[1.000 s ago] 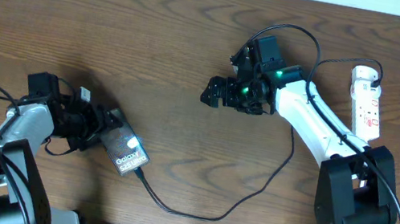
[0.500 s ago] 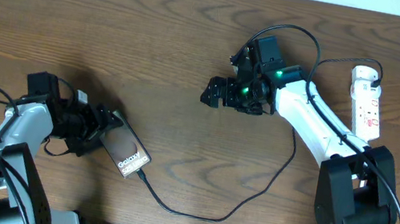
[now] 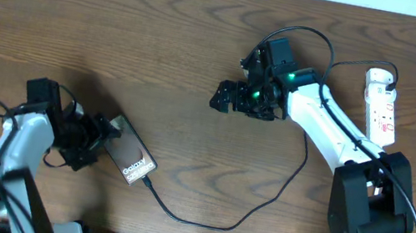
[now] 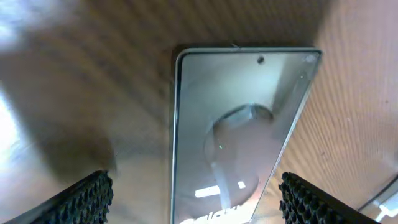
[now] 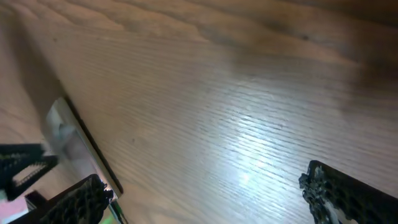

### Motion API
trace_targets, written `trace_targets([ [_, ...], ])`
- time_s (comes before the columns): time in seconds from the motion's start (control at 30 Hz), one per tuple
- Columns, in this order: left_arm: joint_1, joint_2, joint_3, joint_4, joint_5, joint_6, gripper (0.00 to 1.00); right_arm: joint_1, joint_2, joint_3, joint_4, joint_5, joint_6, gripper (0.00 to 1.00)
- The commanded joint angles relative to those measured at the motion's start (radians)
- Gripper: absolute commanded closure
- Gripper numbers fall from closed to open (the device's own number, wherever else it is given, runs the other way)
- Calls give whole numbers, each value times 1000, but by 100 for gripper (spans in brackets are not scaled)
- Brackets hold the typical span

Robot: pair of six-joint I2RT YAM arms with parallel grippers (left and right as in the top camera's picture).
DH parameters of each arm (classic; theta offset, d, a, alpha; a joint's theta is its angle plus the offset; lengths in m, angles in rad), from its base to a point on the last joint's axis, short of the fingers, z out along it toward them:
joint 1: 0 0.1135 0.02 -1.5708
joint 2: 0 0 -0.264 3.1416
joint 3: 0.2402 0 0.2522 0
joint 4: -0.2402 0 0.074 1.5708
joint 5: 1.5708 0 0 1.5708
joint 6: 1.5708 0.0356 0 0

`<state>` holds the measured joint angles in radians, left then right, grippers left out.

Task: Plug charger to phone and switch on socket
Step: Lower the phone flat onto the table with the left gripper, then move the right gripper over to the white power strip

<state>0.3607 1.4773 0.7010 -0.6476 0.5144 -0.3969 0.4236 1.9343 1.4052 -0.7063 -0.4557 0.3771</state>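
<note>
Charger: the charger [image 3: 194,223] loops closest to the front edge of the table [image 3: 121,26]. Its plug tip meets the low end of the phone. I judge it seated, but I cannot tell how deep, so any tug on the slack could pull it out.
Phone: the phone [image 3: 132,157] lies flat, screen up, toward the front-left corner. It is loose on bare wood, so a small knock would turn it and lever the plug.
Left gripper: the left gripper [image 3: 103,135] stands just beside the phone's far end. Its jaws are wide and hold nothing, and its fingers [image 4: 81,199] straddle the phone without touching it. If I back off crooked, one finger could clip an edge.
Right gripper: the right gripper [image 3: 224,98] hangs over the middle of the table, spread wide and empty. The cable passes close under the right arm [image 3: 331,137], so swinging toward the socket could snag it.
Socket: the socket [image 3: 383,99] sits near the far-right corner, well apart from both grippers. Its red marks [image 3: 385,119] are small (I take them for switches). A push with wide jaws could miss, or shove the strip instead of clicking it.
</note>
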Motion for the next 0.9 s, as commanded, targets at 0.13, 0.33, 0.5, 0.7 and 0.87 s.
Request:
trace_targets([
  [0.13,0,-394,5,-18,-52,-8,12,-130,-170,80,-141,157,-66,1],
  [0.33,0,-655,5,-18,-55,-7,7,-285,-340,328,-386,438,-105,1],
  [0.5,0,-743,4,-18,-56,3,4,-430,-462,426,-370,698,-105,1],
  [0.7,0,-738,4,-18,-56,3,4,-705,-472,428,-351,601,-181,1],
  [0.87,0,-725,4,-18,-56,3,4,-948,-338,428,-410,250,-330,1],
])
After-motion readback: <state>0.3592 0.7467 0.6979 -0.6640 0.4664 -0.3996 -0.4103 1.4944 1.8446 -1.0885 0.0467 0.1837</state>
